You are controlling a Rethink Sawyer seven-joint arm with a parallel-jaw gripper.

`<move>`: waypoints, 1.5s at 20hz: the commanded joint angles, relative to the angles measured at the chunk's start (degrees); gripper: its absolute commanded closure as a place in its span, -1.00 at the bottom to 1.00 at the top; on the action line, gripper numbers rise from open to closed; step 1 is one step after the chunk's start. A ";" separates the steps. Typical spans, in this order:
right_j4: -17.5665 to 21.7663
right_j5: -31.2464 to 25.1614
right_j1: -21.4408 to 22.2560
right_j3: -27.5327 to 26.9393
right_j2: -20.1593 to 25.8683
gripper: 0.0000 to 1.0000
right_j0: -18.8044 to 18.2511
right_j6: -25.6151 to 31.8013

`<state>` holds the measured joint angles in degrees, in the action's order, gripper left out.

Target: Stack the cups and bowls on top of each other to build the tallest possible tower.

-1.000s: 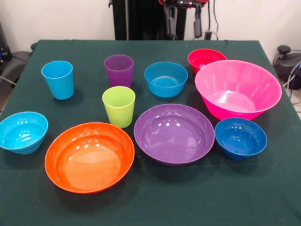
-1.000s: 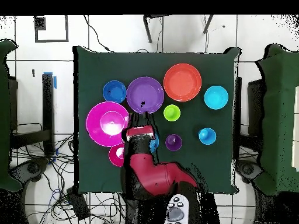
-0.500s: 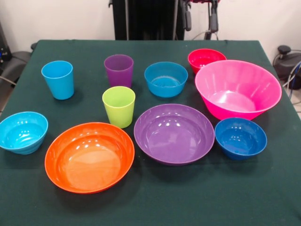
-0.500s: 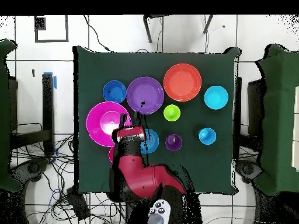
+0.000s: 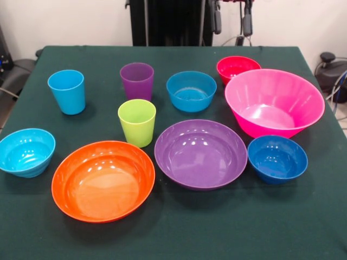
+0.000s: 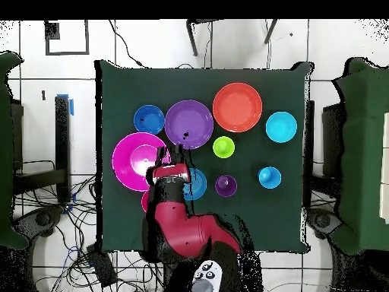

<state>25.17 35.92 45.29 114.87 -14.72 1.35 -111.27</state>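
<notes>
My gripper [image 5: 232, 21] hangs open and empty at the top edge, above the small red bowl [image 5: 237, 67]; from overhead the gripper [image 6: 171, 156] sits between the big pink bowl [image 6: 135, 161] and the blue bowl [image 6: 197, 185]. Every piece stands alone, and no tower is in view. The light blue cup [image 5: 66, 91], purple cup [image 5: 136, 80] and lime green cup [image 5: 136, 122] stand upright on the left. The blue bowl [image 5: 191, 90], pink bowl [image 5: 274, 102], dark blue bowl [image 5: 277, 158], wide purple bowl [image 5: 200, 153], orange bowl [image 5: 103, 180] and cyan bowl [image 5: 26, 151] rest open side up.
The dark green table cloth [image 5: 179, 233] carries everything. In the overhead view the red arm [image 6: 182, 224] covers most of the red bowl and part of the blue bowl. Cables and chairs lie around the table.
Over the last second the gripper rose slightly and shifted from above the blue bowl toward the red and pink bowls. Cups and bowls have not moved.
</notes>
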 commanded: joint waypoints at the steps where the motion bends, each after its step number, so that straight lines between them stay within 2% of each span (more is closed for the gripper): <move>1: 0.99 -11.04 -3.29 -3.79 5.31 -1.00 -2.56 -5.37; 8: 1.66 -15.13 -2.21 -4.12 8.38 -1.00 -4.73 -5.50; 21: -1.13 -13.12 -2.83 -3.70 5.06 -1.00 -2.24 -5.10; 30: -1.36 -12.42 -3.22 -3.79 4.50 -1.00 -1.74 -5.25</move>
<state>25.16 28.96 45.28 113.41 -13.35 -1.36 -111.27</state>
